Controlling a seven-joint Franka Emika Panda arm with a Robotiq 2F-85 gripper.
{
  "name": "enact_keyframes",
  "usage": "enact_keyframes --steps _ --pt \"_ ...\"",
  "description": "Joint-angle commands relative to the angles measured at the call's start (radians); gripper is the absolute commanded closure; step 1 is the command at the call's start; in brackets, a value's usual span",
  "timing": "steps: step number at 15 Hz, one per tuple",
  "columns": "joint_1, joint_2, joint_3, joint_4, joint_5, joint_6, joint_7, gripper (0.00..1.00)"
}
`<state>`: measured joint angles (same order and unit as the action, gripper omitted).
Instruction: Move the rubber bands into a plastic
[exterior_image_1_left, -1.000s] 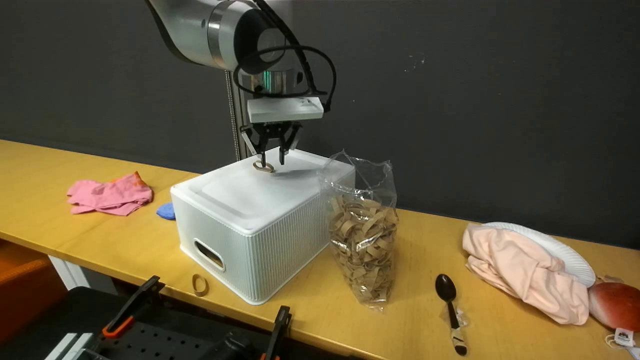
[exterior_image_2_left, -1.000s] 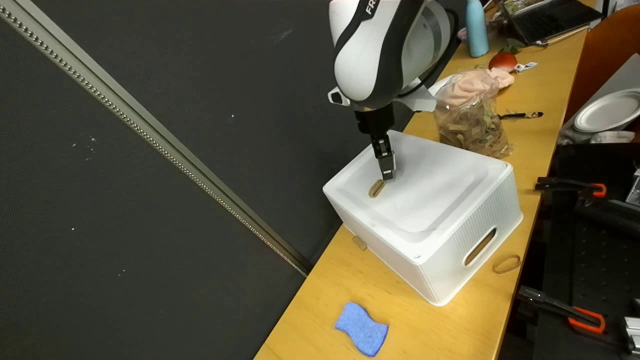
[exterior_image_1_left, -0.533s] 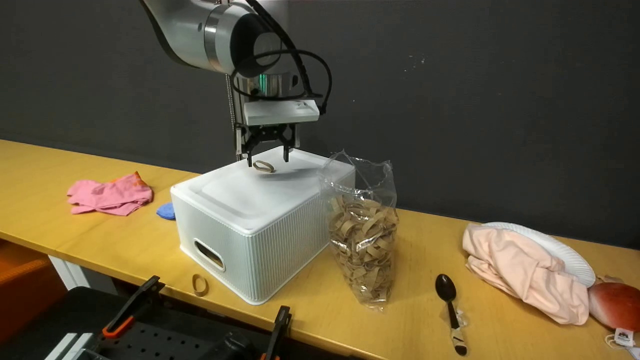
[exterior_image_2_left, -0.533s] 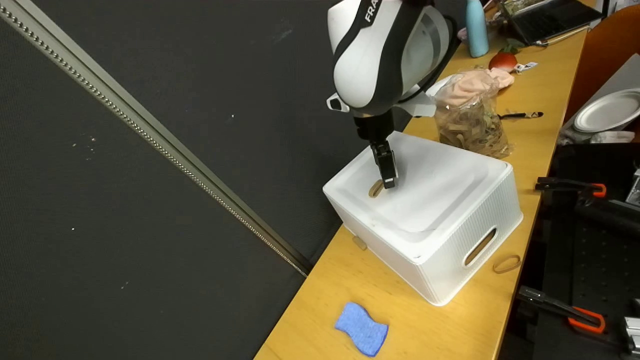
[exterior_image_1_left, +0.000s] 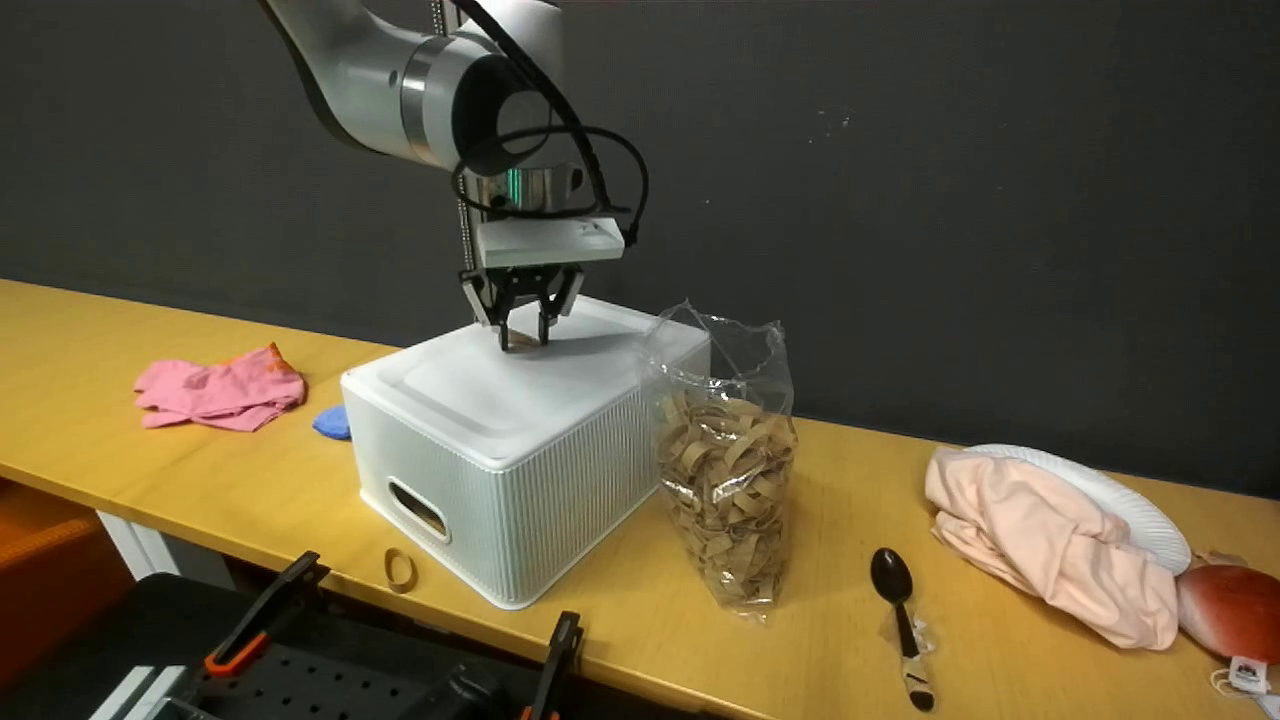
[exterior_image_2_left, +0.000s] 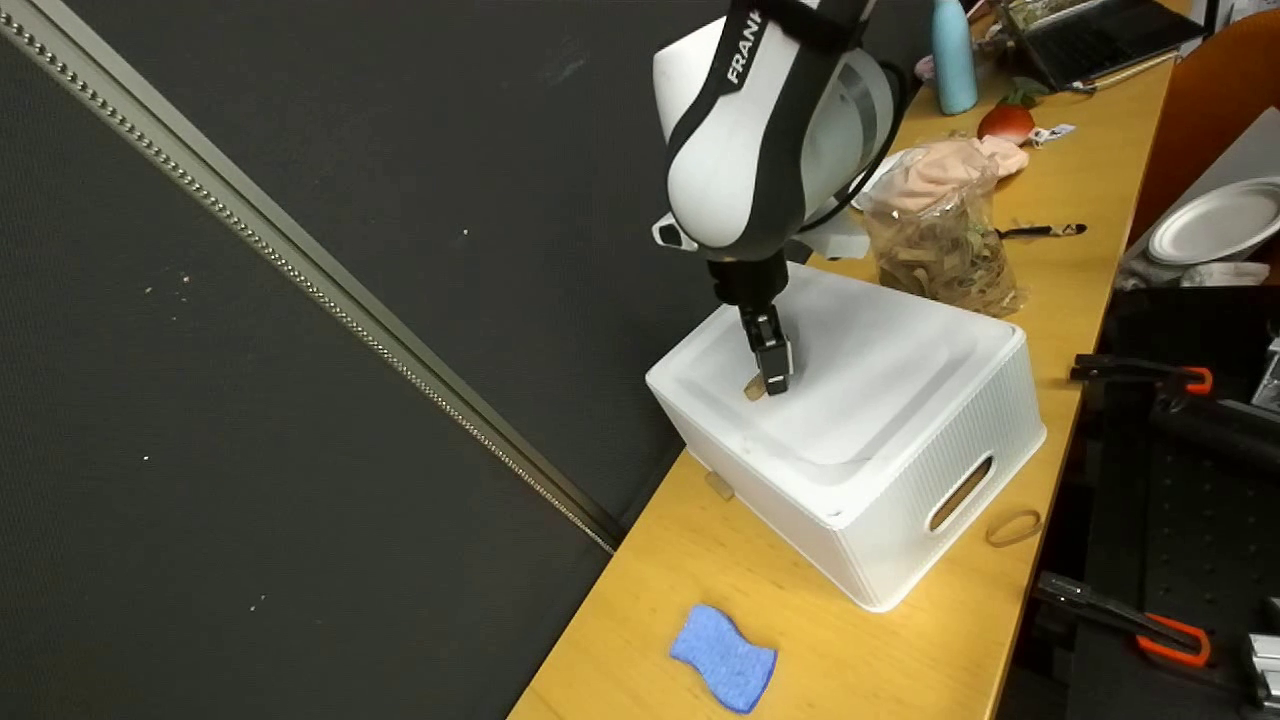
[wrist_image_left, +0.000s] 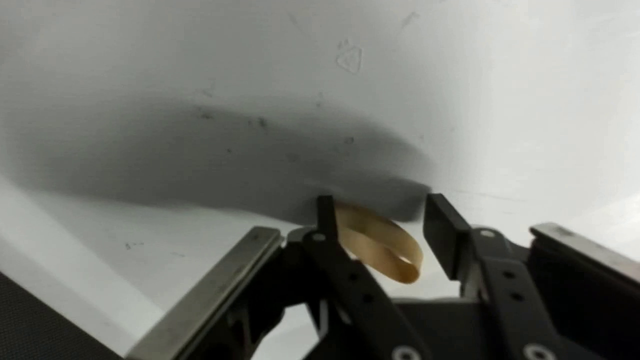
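A tan rubber band (wrist_image_left: 372, 252) lies on top of the upturned white box (exterior_image_1_left: 450, 385). My gripper (wrist_image_left: 382, 215) is low over the box top, with this band between its fingers. The jaws stand partly apart: the band's end meets or nearly meets the left finger in the wrist view, while a gap separates it from the right finger. In an exterior view one finger (exterior_image_2_left: 777, 383) partly hides the band. The clear plastic bag (exterior_image_1_left: 745, 350) stands upright beside the box, filled with many rubber bands. On the table a loose band (exterior_image_1_left: 402, 586) sits near the front edge, and another (exterior_image_2_left: 719, 486) lies against the box.
A blue sponge (exterior_image_2_left: 725, 657) and a pink cloth (exterior_image_1_left: 220, 388) lie beside the box. Past the bag are a black spoon (exterior_image_1_left: 893, 580), a peach cloth (exterior_image_1_left: 1050, 545) and a white plate (exterior_image_1_left: 1140, 515). Clamps (exterior_image_1_left: 265, 610) grip the table's front edge. A dark wall rises behind.
The gripper has come down onto the box top. Its fingers spread wide half a second ago and have since drawn nearer together, with the band between them.
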<state>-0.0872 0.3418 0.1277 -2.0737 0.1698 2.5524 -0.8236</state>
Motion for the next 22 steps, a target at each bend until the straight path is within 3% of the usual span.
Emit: enact_keyframes --steps 1,3,4,9,12,18,22 --pt "-0.008 -0.011 0.013 -0.003 -0.003 0.013 -0.018 0.81" --pt "-0.009 -0.019 0.013 -0.010 -0.003 0.016 -0.023 0.97" --pt "-0.010 -0.021 0.012 -0.012 -0.004 0.016 -0.023 1.00" --pt "-0.006 -0.068 0.000 -0.037 -0.020 0.010 -0.009 0.99" --pt "-0.007 -0.174 -0.032 -0.082 -0.056 -0.012 0.019 0.99" --pt "-0.024 -0.431 -0.147 -0.232 -0.120 -0.093 0.122 0.99" --pt "-0.059 -0.541 -0.233 -0.322 -0.253 -0.101 0.225 0.99"
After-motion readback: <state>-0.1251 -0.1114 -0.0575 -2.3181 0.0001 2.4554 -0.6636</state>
